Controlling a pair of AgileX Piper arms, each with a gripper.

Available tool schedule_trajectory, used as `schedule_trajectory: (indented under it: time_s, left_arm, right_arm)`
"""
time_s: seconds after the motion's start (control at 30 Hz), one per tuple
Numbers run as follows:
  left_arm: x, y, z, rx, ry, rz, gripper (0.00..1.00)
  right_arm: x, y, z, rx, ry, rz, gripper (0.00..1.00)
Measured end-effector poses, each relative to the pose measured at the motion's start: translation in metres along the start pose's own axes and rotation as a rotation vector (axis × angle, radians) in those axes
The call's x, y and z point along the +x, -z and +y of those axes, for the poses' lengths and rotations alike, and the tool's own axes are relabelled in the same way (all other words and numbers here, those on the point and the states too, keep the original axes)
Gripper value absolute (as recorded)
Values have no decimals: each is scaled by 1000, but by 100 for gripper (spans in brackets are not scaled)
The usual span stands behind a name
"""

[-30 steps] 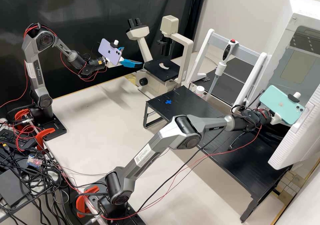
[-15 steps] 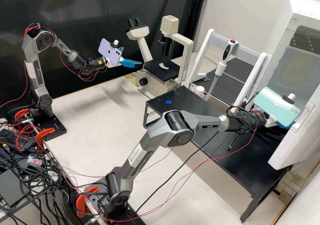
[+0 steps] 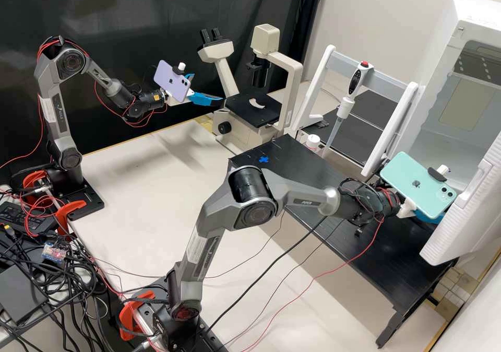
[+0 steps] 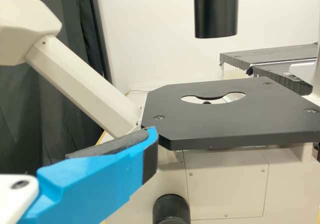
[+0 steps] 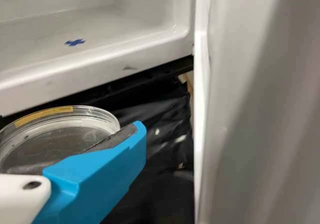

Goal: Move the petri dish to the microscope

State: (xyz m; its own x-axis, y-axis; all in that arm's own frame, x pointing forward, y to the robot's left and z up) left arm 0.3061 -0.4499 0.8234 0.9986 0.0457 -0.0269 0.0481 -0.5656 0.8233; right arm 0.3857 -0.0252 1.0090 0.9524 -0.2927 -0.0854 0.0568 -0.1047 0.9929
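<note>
On the high view's dial, the right gripper (image 3: 430, 218) sits between three and four o'clock, closed around the round, clear petri dish (image 5: 60, 134), whose thin, glossy rim carries a yellow strip. Soft grey padding lines its smooth blue finger. The dish is near the rounded lip of the smooth white cabinet (image 5: 145, 58), over the black bench stand (image 3: 412, 258). At eleven o'clock, the left gripper (image 3: 209, 91) is empty, fingers spread, beside the flat matte-black stage (image 3: 253, 113) of the cream microscope (image 3: 292, 70), towards twelve.
</note>
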Motion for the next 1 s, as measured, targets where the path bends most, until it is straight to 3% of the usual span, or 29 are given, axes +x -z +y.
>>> schedule_trajectory:
  time_s: [0.23, 0.53, 0.73, 1.0]
  left_arm:
    - [0, 0, 0, 0, 0, 0, 100]
    - [0, 0, 0, 0, 0, 0, 100]
    - [0, 0, 0, 0, 0, 0, 100]
    - [0, 0, 0, 0, 0, 0, 100]
  right_arm:
    - [-32, 1, -11, -4, 49, 47, 0]
    - [-79, 14, -29, -47, 76, 113, 0]
    - [-110, 34, -50, -73, 98, 172, 0]
    - [-145, 70, -89, -129, 169, 306, 0]
